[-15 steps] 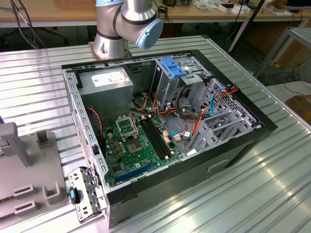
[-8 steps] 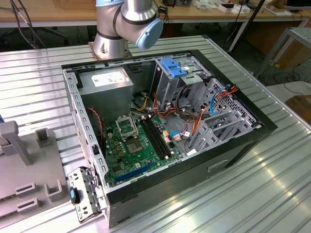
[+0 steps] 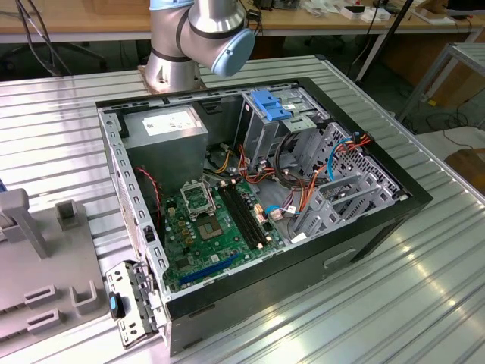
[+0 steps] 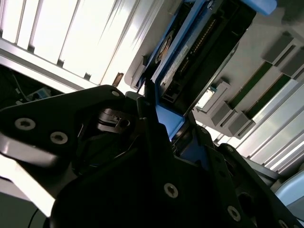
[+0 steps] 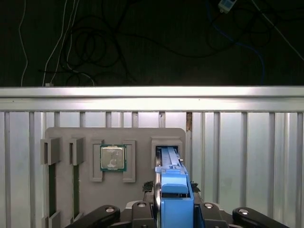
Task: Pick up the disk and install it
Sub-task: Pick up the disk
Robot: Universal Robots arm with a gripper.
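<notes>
Disk [image 5: 173, 190]: blue rails. Gripper [image 4: 166, 118]: black. Fixture plate [image 5: 114, 137]: flat grey. The chip [image 5: 113, 158] on it: silver, green border. Table [image 3: 379, 303]: ribbed silver. Centre of the exterior view: motherboard [image 3: 201, 227] green, case [image 3: 303, 265] black. Upper centre: cage top [image 3: 269, 104] blue.

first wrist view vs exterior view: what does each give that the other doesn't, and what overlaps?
First wrist view: the flat grey disk with blue rails, standing on edge in a grey slotted fixture tray, the black gripper at it, and a square silver processor chip in another recess. Exterior view: the open black computer case, green motherboard, grey power-supply box, arm base. Both: the tray and the ribbed aluminium table.
</notes>
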